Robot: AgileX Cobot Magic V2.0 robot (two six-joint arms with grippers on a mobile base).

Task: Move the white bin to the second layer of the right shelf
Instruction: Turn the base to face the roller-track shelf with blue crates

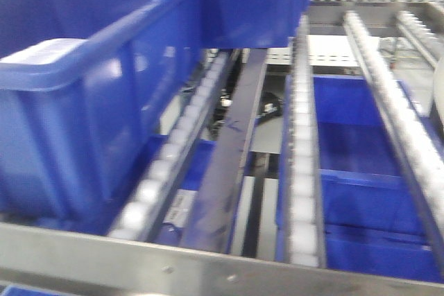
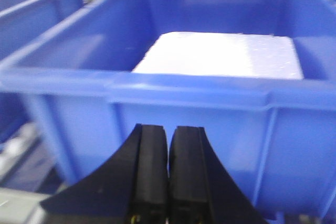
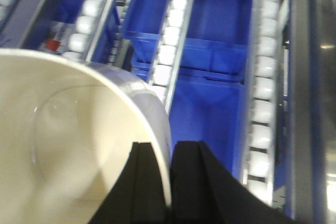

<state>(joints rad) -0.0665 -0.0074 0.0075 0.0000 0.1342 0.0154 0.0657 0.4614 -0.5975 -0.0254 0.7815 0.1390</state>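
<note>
the right hand (image 3: 169, 182) is clamped on the rim of the white bin (image 3: 63, 145): one finger is inside the wall, the other is outside, and the thin rim passes between them. the bin hangs from this one pinch on its right side, so most of its body lies to the left of the hand in the right wrist view. its open mouth faces up toward the camera.

under the bin and ahead of it are the roller rails (image 3: 169, 51) of the right shelf second layer. they run away from the hand, as long lines going up the picture. between the rails there are gaps, and through them a lower blue crate (image 3: 210, 103) is visible. i judge that the bin is above the rails and not yet resting on them, but the pictures do not show its base, so i cannot say if it touches.

this is the relation that matters: the bin must come down across at least two rails, because a base over a gap alone could tip or drop.

the left hand (image 2: 168, 177) has its fingers together with nothing between them. it hovers in front of a blue crate with a white slab inside (image 2: 220, 56). the right arm is the one carrying the task.
</note>
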